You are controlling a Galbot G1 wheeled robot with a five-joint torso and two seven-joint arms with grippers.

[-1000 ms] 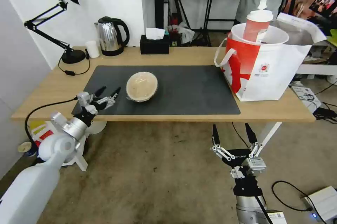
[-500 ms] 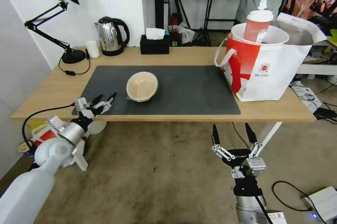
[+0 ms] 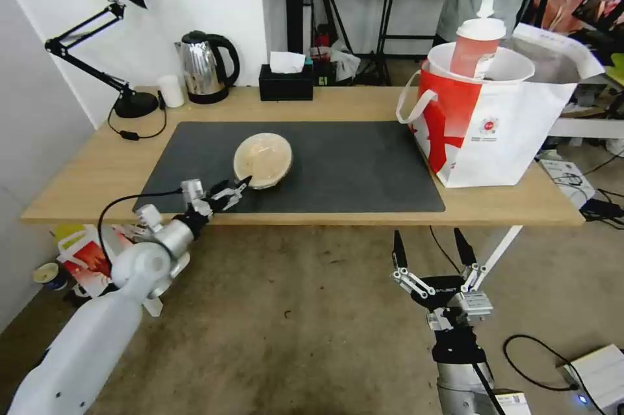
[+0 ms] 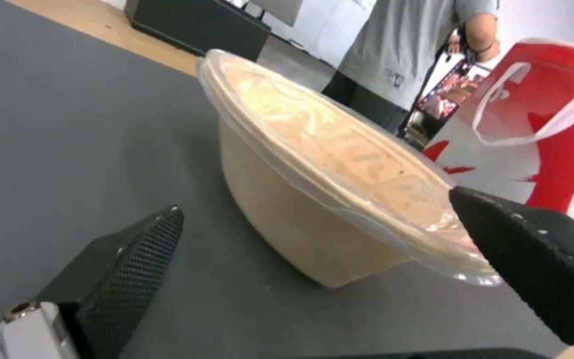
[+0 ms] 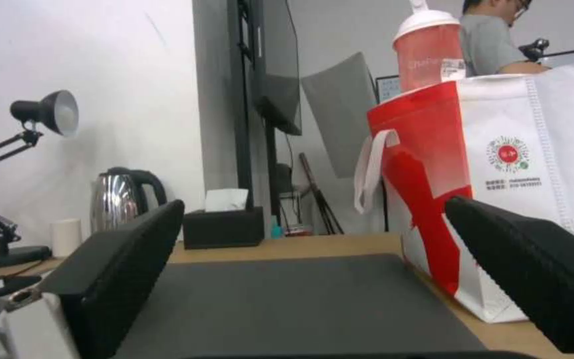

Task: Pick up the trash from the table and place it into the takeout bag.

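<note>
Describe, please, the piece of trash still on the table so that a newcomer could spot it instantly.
On the light-wood table lies a large dark grey mat. Near its middle sits the tan lidded round bowl, just beyond the left gripper. Nothing else rests on the mat.

We see a bright, evenly lit room with soft, faint shadows on the dark grey mat (image 3: 299, 168) and a glint on the kettle (image 3: 205, 67). Our head view bows straight lines toward its edges. In the left wrist view the tan lidded bowl (image 4: 314, 184) and its surroundings look soft and grainy.

Bowl (image 3: 262, 159) on mat (image 3: 351, 171), bag (image 3: 494, 122) right
</note>
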